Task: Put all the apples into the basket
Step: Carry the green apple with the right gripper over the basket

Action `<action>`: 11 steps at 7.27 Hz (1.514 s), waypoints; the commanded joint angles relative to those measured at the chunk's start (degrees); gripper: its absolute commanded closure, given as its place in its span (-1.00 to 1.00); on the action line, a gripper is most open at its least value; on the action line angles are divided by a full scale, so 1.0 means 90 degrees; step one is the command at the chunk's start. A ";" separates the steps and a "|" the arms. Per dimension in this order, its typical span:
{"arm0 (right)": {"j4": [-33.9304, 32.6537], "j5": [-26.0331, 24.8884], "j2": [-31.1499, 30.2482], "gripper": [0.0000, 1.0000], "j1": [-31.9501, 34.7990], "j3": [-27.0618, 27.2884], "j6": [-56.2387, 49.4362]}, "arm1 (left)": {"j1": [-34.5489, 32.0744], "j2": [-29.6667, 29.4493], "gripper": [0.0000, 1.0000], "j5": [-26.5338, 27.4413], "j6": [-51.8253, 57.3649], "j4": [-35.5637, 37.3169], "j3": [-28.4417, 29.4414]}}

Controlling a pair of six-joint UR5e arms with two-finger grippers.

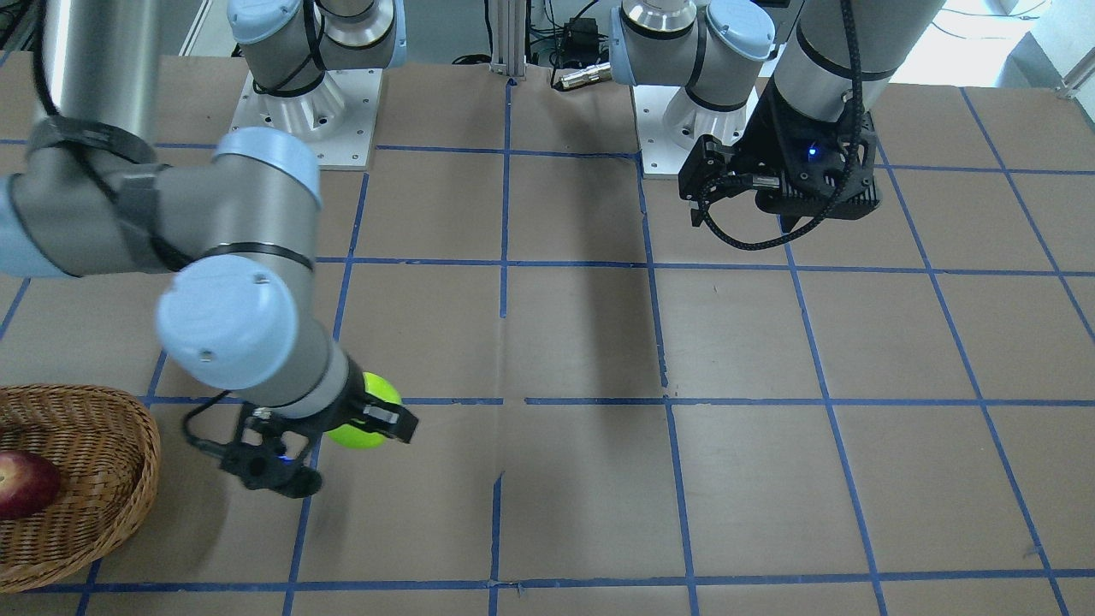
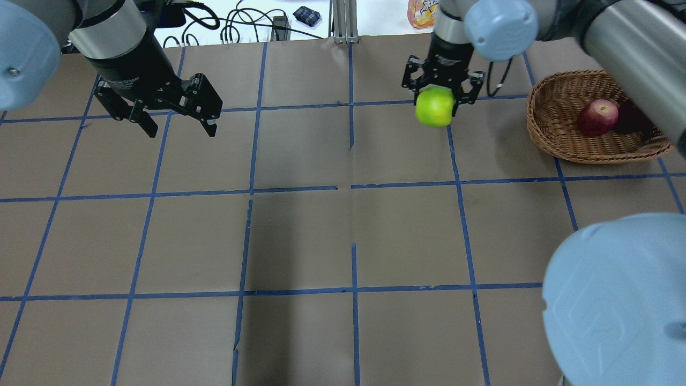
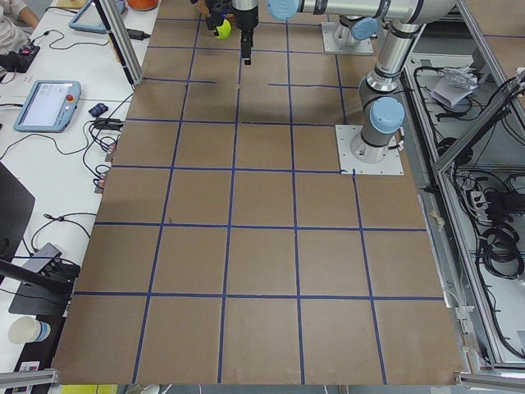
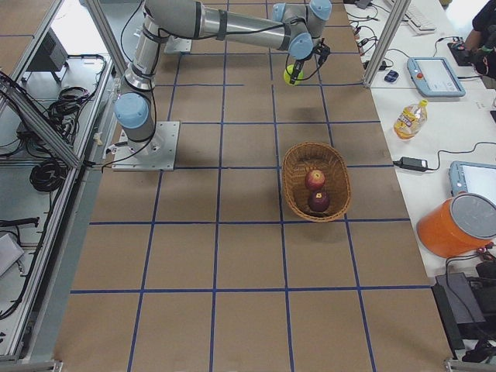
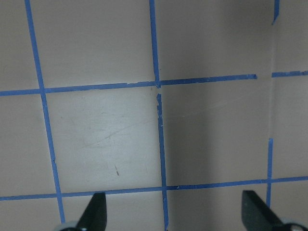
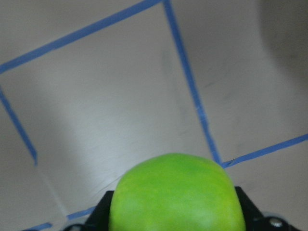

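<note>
My right gripper (image 2: 435,104) is shut on the lime green apple (image 2: 434,106) and holds it above the table, left of the wicker basket (image 2: 552,86) in the overhead view. The green apple fills the bottom of the right wrist view (image 6: 177,195) and shows in the front view (image 1: 364,412). The red apple (image 2: 597,117) and the dark maroon apple (image 2: 632,119) lie in the basket. In the front view the basket (image 1: 103,436) sits at the lower left with one apple (image 1: 26,483) showing. My left gripper (image 2: 179,124) is open and empty, above the far left of the table.
The table is brown board with a blue tape grid. A bottle (image 4: 409,118), tablets and cables lie on the side bench beyond the table's far edge. The right arm's elbow (image 2: 616,300) blocks the overhead view's lower right.
</note>
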 commanded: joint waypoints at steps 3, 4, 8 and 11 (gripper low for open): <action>-0.0040 -0.0570 0.0012 1.00 -0.1852 0.0091 -0.2696 | -0.0049 0.0104 -1.00 -0.0002 0.0048 0.0064 -0.0049; -0.0040 -0.0580 0.0023 1.00 -0.2068 0.0102 -0.2903 | -0.0049 0.0056 -1.00 0.0075 -0.0001 0.0064 -0.0127; -0.0089 -0.0909 0.0422 1.00 -0.2167 0.0121 -0.3023 | -0.0040 0.0231 -1.00 -0.0021 -0.0040 0.0064 -0.0167; -0.0724 -0.0971 0.0618 0.68 -0.2177 0.0121 -0.3208 | -0.0020 0.0241 -1.00 0.0056 0.0038 0.0074 -0.0108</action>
